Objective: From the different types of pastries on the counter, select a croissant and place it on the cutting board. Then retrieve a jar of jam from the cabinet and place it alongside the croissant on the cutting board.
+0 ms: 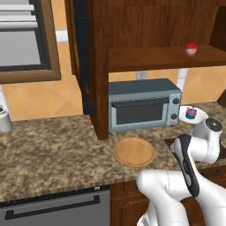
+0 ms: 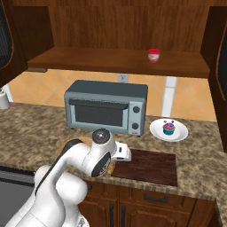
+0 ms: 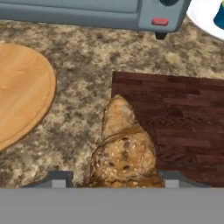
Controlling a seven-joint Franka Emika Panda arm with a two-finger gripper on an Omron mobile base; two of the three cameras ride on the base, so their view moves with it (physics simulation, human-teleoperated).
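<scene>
One croissant point(image 3: 124, 148) sits clamped in the pincer point(image 3: 113, 177) over the cutting board point(image 3: 183, 118) edge, seen from the hand.

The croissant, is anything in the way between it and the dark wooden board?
No, nothing visible blocks it. In the hand view the croissant sits between the gripper fingers, already over the left edge of the cutting board, whose top is bare.

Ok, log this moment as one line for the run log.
phase: carrying croissant | claw: shut on croissant, over cutting board left edge | jar of jam: on cabinet shelf | cupcake: on white plate
</scene>
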